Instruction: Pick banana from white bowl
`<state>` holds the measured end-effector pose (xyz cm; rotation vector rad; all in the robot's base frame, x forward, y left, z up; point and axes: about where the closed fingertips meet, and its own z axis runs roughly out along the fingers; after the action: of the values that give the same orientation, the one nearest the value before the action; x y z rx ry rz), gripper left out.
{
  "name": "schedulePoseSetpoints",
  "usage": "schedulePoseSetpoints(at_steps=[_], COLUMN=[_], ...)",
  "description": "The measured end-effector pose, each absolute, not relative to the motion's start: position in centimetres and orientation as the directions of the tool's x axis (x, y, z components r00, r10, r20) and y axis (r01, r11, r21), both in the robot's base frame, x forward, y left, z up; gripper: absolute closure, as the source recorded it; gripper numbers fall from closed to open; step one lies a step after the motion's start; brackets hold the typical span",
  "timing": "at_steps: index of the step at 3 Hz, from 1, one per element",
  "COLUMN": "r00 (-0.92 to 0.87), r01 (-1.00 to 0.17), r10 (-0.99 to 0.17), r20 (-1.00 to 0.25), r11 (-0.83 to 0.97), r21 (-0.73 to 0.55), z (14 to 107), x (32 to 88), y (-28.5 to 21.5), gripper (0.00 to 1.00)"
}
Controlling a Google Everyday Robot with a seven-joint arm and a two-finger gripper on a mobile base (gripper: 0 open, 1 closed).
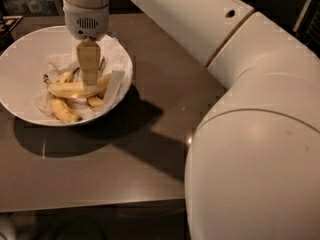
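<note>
The white bowl (20,44) sits at the left of the brown table (150,149). In it, on crumpled white paper, lies the banana (67,89), long and pale yellow, lying across the bowl. Shorter bananas lie below it (63,111) and beside it (95,102). My gripper (89,76) points straight down into the bowl from its white wrist (86,14). Its tip is on or just over the middle of the banana and hides part of it.
My large white arm (250,134) fills the right side of the view and covers that part of the table. A strip of white paper (113,86) leans on the bowl's right wall. Dark shelving stands behind the table at the top left.
</note>
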<state>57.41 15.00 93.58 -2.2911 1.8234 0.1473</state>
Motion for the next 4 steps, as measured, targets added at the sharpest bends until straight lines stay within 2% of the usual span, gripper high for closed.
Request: schedulePoseSetpoints(at_steps=[3, 4], r00=[0.213, 0.206], r01=[-0.977, -0.977], r10=[-0.961, -0.963], r20=[-0.176, -0.175], r11=[-0.213, -0.212], r21=[-0.019, 0.015], z=[89.2, 87.8], x=[58.1, 58.1], y=[16.8, 17.0], gripper=[0.37, 0.37])
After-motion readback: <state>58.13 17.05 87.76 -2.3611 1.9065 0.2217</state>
